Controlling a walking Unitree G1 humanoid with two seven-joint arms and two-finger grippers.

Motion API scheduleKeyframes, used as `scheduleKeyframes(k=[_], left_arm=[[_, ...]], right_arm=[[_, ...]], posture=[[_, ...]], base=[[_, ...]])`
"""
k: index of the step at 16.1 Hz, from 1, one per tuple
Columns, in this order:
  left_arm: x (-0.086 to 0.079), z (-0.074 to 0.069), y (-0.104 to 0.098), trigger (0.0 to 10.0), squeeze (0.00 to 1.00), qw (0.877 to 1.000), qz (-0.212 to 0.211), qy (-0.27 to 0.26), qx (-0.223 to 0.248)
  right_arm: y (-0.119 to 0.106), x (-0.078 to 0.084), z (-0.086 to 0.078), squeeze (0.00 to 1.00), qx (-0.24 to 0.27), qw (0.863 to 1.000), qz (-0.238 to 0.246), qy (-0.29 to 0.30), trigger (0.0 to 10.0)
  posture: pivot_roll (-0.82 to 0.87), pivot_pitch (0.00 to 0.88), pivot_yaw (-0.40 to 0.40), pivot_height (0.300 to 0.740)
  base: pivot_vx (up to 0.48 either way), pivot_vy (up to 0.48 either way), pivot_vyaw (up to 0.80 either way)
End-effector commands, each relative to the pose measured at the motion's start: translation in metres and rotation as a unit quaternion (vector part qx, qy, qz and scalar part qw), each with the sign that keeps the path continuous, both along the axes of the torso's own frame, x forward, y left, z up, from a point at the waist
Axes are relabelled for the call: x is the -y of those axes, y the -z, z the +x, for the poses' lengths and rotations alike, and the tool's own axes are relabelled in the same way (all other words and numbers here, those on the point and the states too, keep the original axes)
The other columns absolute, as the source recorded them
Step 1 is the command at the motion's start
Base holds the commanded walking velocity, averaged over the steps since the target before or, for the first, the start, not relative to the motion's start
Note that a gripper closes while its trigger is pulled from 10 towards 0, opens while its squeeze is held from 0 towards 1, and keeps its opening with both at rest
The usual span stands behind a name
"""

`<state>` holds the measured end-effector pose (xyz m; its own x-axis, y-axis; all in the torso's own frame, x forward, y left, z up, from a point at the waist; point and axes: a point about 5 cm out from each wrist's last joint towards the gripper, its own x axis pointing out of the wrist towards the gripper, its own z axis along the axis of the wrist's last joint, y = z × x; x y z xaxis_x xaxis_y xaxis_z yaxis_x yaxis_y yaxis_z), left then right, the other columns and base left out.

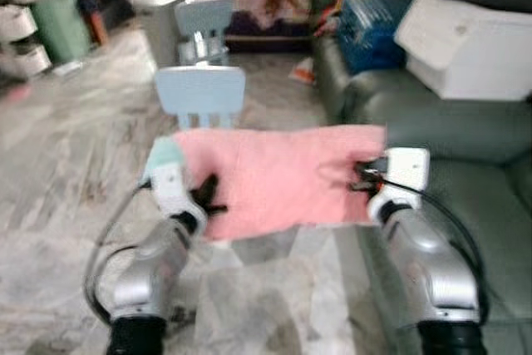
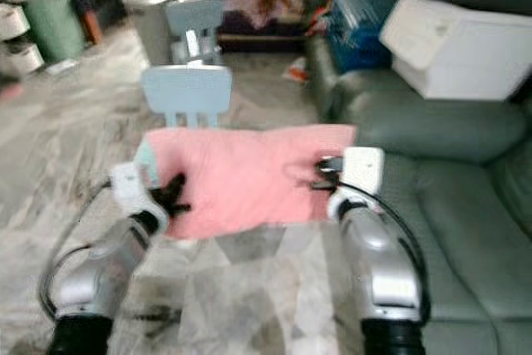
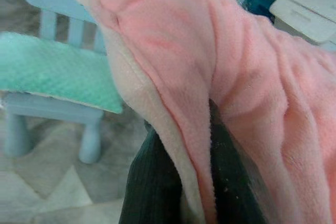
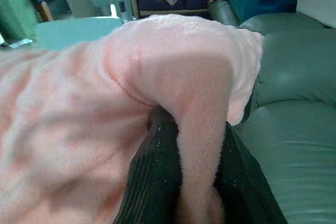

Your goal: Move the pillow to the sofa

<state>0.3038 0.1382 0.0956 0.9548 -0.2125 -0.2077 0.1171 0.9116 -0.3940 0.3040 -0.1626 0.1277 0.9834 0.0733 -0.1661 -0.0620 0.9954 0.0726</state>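
Here the left gripper (image 1: 208,197) and right gripper (image 1: 363,176) each pinch an edge of the pink pillow (image 1: 278,176), held above open floor (image 1: 66,164), its right edge beside the sofa (image 1: 465,180).

There was one pink pillow (image 1: 278,176), and two tools pinched it: the left tool (image 1: 208,197) and the right tool (image 1: 363,175). Two pale blue chairs (image 1: 200,96) stood on the floor. One green sofa (image 1: 465,135) carried one white box (image 1: 465,43) and one blue basket (image 1: 370,27).
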Motion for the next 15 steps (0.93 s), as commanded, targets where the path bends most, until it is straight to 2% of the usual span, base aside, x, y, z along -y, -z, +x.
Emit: scheduleKeyframes(k=[1, 14, 15], left_arm=[[0.0018, 0.0033, -0.0079, 10.0, 0.0, 1.0, 0.0, 0.0, 0.015], [0.0041, 0.004, -0.0063, 10.0, 0.0, 1.0, 0.002, 0.004, 0.008], [0.0042, 0.0038, -0.0063, 10.0, 0.0, 1.0, 0.008, 0.005, 0.01]], right_arm=[[-0.01, 0.0015, 0.0029, 0.0, 0.019, 1.0, -0.003, 0.001, 10.0], [-0.011, 0.0021, 0.0041, 0.0, 0.02, 1.0, -0.011, 0.0, 10.0], [-0.0107, 0.002, 0.0039, 0.0, 0.019, 1.0, -0.01, -0.001, 10.0]], posture=[[-0.16, 0.0, 0.019, 0.74], [-0.16, 0.0, 0.014, 0.74], [-0.16, 0.0, 0.014, 0.74]], base=[[0.0, 0.0, 0.0], [0.0, 0.479, 0.0], [0.0, 0.0, 0.0]])
